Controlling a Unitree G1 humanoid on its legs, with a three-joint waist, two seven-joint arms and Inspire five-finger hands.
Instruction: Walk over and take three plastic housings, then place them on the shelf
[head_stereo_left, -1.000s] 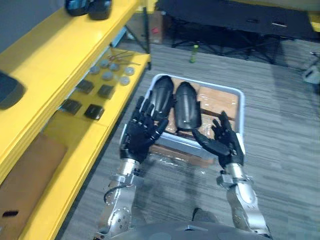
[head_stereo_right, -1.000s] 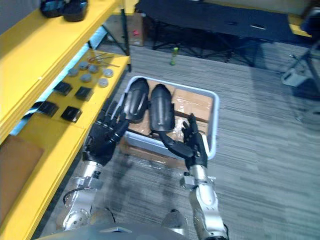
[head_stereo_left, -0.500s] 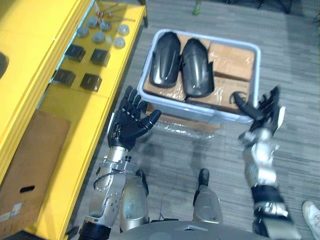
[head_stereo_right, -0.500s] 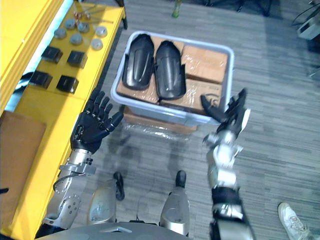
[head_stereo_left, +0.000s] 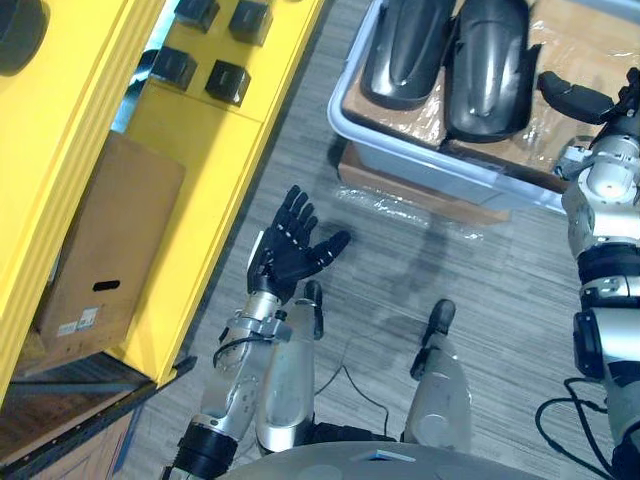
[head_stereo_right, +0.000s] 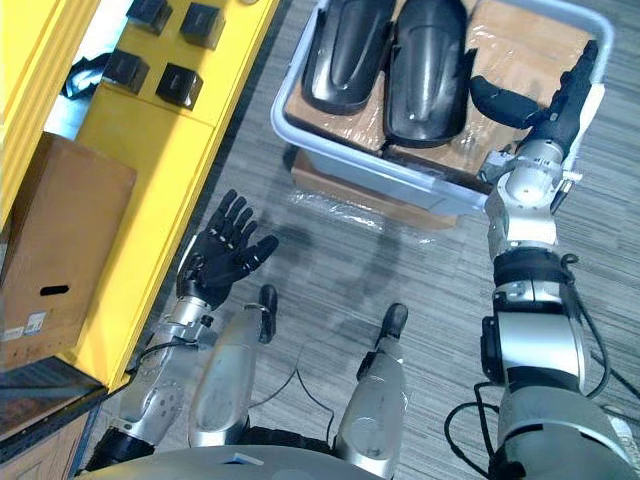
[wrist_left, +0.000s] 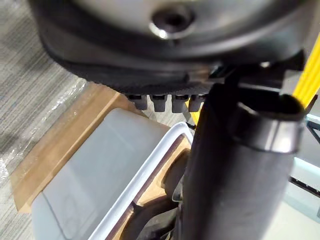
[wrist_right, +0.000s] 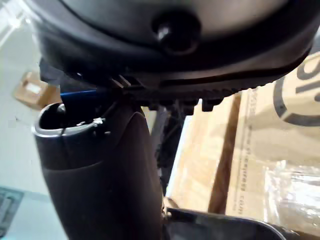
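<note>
Two black plastic housings (head_stereo_left: 405, 45) (head_stereo_left: 490, 60) lie side by side in a grey bin (head_stereo_left: 400, 160), on top of wrapped cardboard boxes (head_stereo_right: 520, 50). My left hand (head_stereo_left: 290, 250) is open, palm up, over the floor between the bin and the yellow shelf (head_stereo_left: 200, 170), holding nothing. My right hand (head_stereo_right: 555, 100) is open with straight fingers over the right part of the bin, beside the right housing and apart from it. The bin's grey wall (wrist_left: 100, 165) shows past my left hand in the left wrist view.
The yellow shelf runs along the left, with small black blocks (head_stereo_left: 228, 80) and a cardboard box (head_stereo_left: 110, 250) on its lower level. A dark object (head_stereo_left: 20, 20) sits on the upper level. The bin rests on a flat cardboard base (head_stereo_left: 420, 195) on grey floor.
The camera has tilted down and moved nearer. The left hand has drawn back from the housings and dropped low beside the shelf, the right has moved in over the bin's right side.
</note>
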